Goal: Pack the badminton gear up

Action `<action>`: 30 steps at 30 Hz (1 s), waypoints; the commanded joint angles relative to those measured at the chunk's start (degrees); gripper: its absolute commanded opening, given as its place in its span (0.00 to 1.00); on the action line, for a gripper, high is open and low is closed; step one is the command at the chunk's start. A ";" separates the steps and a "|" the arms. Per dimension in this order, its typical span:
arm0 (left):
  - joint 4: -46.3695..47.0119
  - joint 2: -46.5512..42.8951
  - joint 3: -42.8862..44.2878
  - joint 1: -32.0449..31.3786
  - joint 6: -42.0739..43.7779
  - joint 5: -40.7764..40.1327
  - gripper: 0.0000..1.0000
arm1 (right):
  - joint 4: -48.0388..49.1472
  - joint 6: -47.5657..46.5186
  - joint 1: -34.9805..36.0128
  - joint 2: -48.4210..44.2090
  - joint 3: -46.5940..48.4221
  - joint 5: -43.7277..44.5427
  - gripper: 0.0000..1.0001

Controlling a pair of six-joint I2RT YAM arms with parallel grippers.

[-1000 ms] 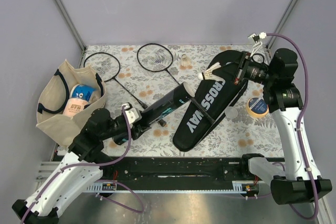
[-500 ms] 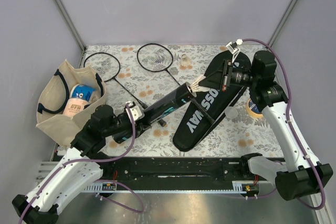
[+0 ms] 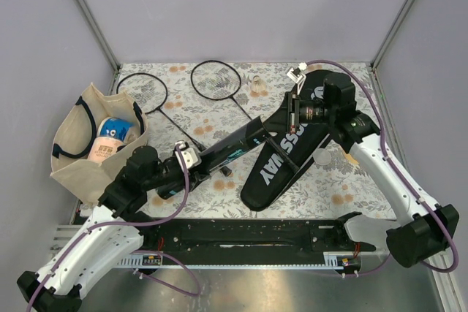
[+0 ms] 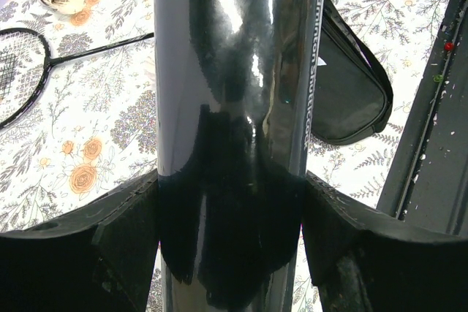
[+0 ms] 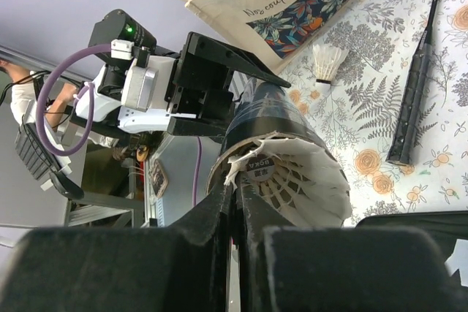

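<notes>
My left gripper (image 4: 230, 218) clasped the tube (image 3: 230, 145); the right gripper's (image 5: 238, 213) pinched shuttlecock (image 5: 291, 180), seemingly at its mouth, needed pushing straight toward eight o'clock

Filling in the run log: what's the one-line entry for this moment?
left tool: gripping tube | right tool: pinching shuttlecock at tube mouth | racquets: on table, unpacked

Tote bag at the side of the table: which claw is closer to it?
Left. The left claw grips the black tube a short way from the tote bag; the right claw is farther off, at the tube's far end by the racquet cover.
</notes>
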 commanded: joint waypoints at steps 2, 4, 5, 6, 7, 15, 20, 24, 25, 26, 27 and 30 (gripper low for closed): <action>6.18 -0.86 2.69 -0.25 0.21 1.96 0.26 | 0.70 -1.23 2.50 0.90 -0.27 1.59 0.08; 6.53 -0.86 2.60 -0.25 -0.41 2.04 0.26 | 0.79 -1.06 3.20 1.16 -0.53 2.21 0.11; 6.88 -0.86 2.60 -0.25 -0.67 2.04 0.26 | 1.14 -0.71 3.64 1.34 -0.62 2.47 0.13; 7.06 -0.94 2.42 -0.25 -1.11 2.13 0.26 | 1.49 -0.44 3.90 1.51 -0.71 2.56 0.15; 7.50 -1.03 2.33 -0.25 -1.46 2.04 0.26 | 2.02 0.26 3.91 1.69 -0.89 2.91 0.16; 8.91 -2.00 1.89 -0.25 -3.22 1.60 0.25 | 9.14 7.91 3.99 2.75 -3.17 2.56 0.19; 8.91 -2.96 1.19 -0.25 -4.45 0.64 0.25 | 4.76 6.59 3.99 1.87 -0.98 4.66 0.39; 8.73 -4.55 0.31 -0.25 -4.63 -0.24 0.25 | 2.47 6.59 3.47 0.64 2.27 7.04 0.51; 8.47 -4.90 0.22 -0.25 -4.54 -0.42 0.25 | 1.94 6.94 3.03 0.46 2.97 7.74 0.53; 7.69 -5.07 0.22 -0.25 -4.46 -0.77 0.25 | 1.59 7.38 2.59 0.37 3.59 8.09 0.53; 6.98 -5.34 0.22 -0.25 -4.28 -0.94 0.25 | 1.50 7.99 2.07 0.11 4.12 8.53 0.54; 5.14 -6.13 0.31 -0.25 -3.75 -2.00 0.25 | 1.41 9.49 0.13 -1.03 5.26 8.89 0.54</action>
